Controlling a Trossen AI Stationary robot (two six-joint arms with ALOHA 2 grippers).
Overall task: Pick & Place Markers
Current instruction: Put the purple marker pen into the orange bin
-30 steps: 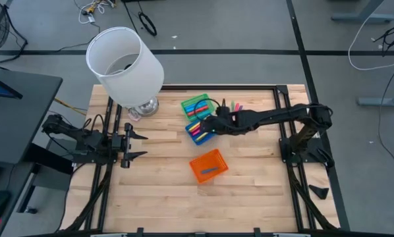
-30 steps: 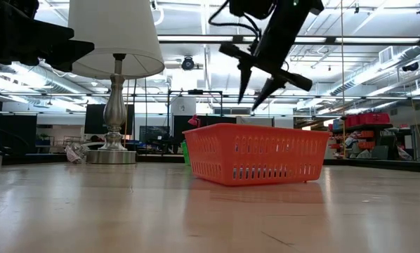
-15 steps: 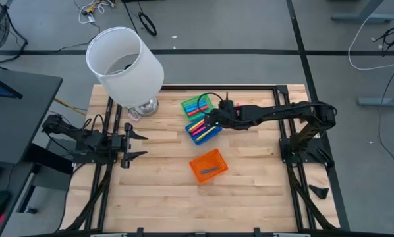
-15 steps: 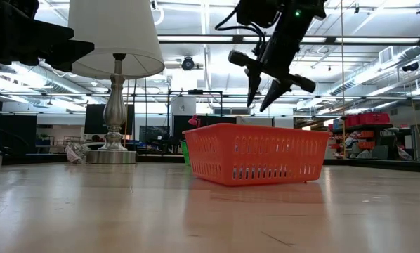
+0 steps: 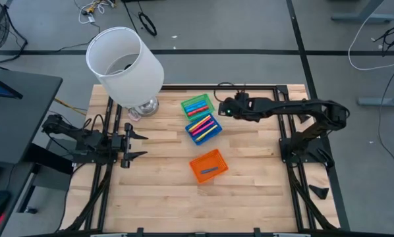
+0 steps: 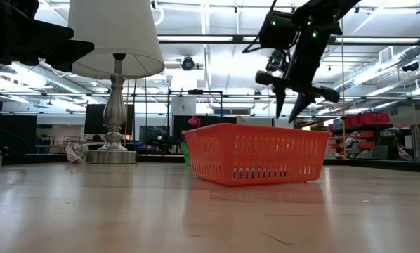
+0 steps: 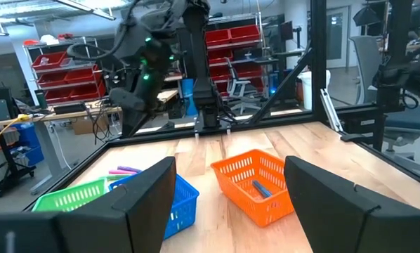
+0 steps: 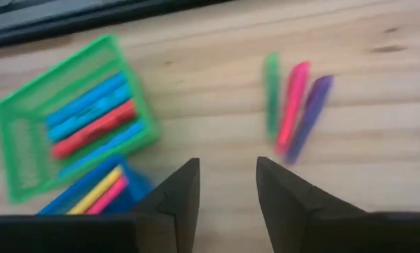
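Three loose markers, green [image 8: 272, 95], pink [image 8: 293, 105] and purple [image 8: 308, 116], lie flat on the wood just ahead of my right gripper [image 8: 227, 190]; my arm covers them in the high view. That gripper [image 5: 221, 106] hovers open above the table, right of the green tray [image 5: 197, 105], which holds blue and red markers [image 8: 90, 119]. The blue tray [image 5: 203, 127] holds several coloured markers. A blue marker [image 5: 210, 170] lies in the orange tray [image 5: 208, 164]. My left gripper [image 5: 132, 146] waits open at the table's left side.
A lamp with a white shade [image 5: 124, 62] stands on its metal base [image 5: 144, 105] at the far left of the table. The orange tray [image 6: 256, 151] sits nearest the near edge. Black frame rails [image 5: 250, 86] run along the far edge.
My right gripper has moved from above the blue tray toward the table's right and far edge, ending beside the green tray near the loose markers. It stayed open and carried nothing. The trays and markers have not moved.
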